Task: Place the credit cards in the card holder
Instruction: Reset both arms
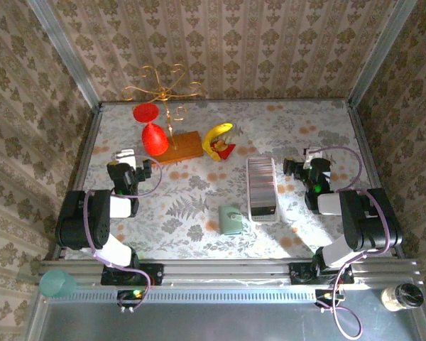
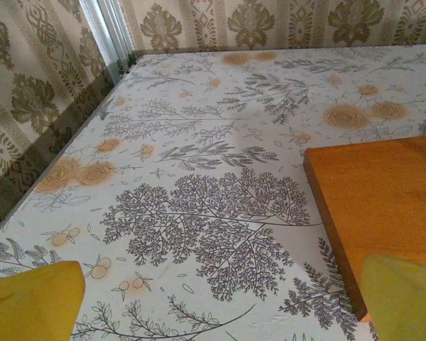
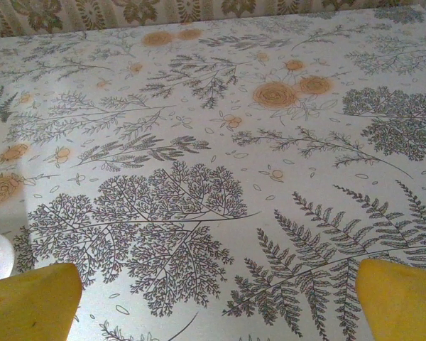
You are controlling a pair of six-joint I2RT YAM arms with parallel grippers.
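Opening step: nothing grasped. Left gripper (image 2: 220, 305) spread wide over table (image 2: 199, 106), beside wooden board (image 2: 383, 213). Right gripper (image 3: 220, 305) spread wide too, empty. Credit cards (image 1: 262, 186) lie in long strip mid-table. Card holder (image 1: 232, 219) just beside strip's near end (seemingly closed; small in top view). Next: right arm reaches cards; holder likely needs opening.

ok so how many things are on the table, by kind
strip of credit cards: 1
card holder: 1
gold wire stand on a wooden base: 1
red hourglass-shaped piece: 1
yellow curved piece: 1
small red and orange-brown piece: 1
total: 6
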